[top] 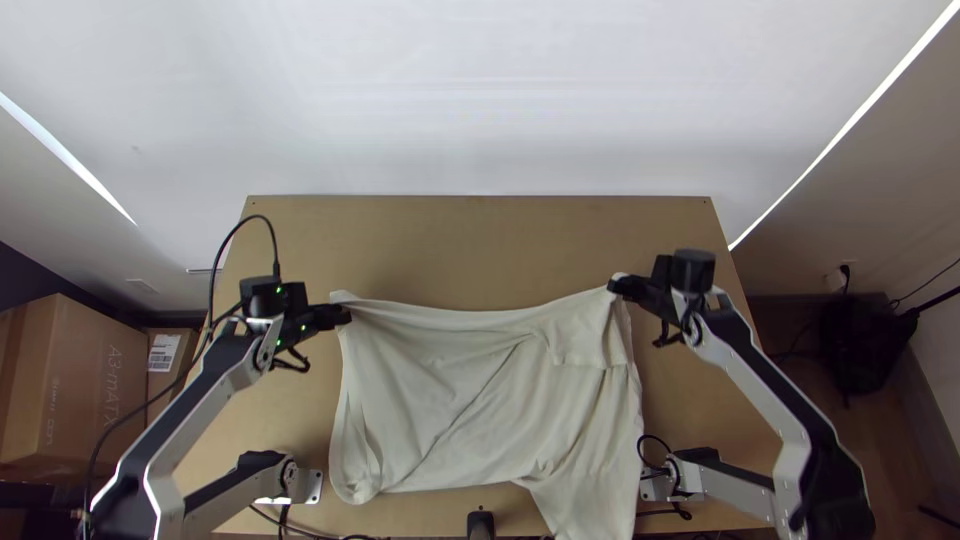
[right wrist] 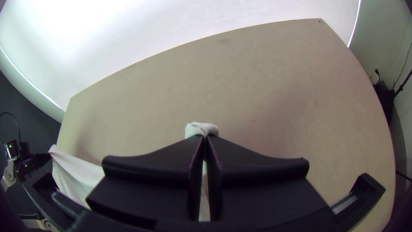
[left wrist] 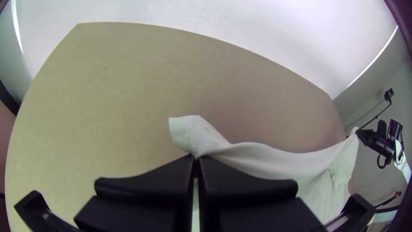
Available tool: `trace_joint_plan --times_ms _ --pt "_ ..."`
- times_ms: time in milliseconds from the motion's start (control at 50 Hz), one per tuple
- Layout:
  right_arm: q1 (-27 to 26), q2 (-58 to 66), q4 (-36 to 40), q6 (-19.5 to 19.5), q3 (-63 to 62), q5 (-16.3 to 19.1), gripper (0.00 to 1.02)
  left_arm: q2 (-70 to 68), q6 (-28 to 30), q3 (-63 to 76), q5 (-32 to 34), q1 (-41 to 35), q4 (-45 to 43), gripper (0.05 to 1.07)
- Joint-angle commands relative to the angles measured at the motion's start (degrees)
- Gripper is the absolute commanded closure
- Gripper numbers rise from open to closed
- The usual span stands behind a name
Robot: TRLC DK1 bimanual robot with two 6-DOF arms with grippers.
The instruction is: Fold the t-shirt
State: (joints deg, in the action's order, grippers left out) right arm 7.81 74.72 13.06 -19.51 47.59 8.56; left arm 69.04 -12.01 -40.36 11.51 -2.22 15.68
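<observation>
Left end effector [top: 343, 316] and right end effector [top: 614, 286] each clench a far corner of the t-shirt [top: 470, 400], strung between them over the desk [top: 480, 240]; the left wrist view reveals a protruding tip (stitched, too). Bare desktop lies beyond, up to its far edge.

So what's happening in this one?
Both arms are holding up a pale t-shirt by its far corners: the left gripper pinches one, the right gripper the other. The far edge sags slightly between them, and the rest hangs toward the near side of the wooden table. It isn't folded yet.
</observation>
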Motion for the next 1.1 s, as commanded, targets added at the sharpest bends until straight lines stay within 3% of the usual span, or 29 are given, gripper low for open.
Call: trace_joint_plan --times_ms 0,360,860,900,960,1020,1080 --pt "-1.13 9.39 0.74 -1.06 7.51 0.23 1.00 9.63 -0.12 -7.28 -0.43 1.25 -2.41 1.05" --pt "-1.13 28.82 0.04 -1.50 23.77 0.23 1.00 32.48 0.06 -26.70 -3.77 4.59 -5.14 1.05" --pt "-2.54 48.42 4.78 -2.20 48.73 -1.09 0.99 42.15 -3.55 -37.07 -6.50 4.33 -6.72 1.05" --pt "-2.28 49.03 5.40 -2.29 50.05 -1.09 0.90 42.15 -3.72 -37.25 -6.76 4.24 -6.81 1.05" --pt "-2.01 49.21 5.49 -3.26 50.76 -1.09 0.66 41.62 -3.72 -37.42 -6.94 3.98 -6.37 1.01" --pt "-1.84 49.12 5.75 -3.52 51.64 -1.17 0.43 40.56 -4.07 -37.60 -6.85 3.89 -5.66 0.80" --pt "-1.84 48.59 6.28 -3.87 52.43 -1.44 0.31 39.07 -3.99 -37.60 -6.76 3.45 -4.78 0.52"
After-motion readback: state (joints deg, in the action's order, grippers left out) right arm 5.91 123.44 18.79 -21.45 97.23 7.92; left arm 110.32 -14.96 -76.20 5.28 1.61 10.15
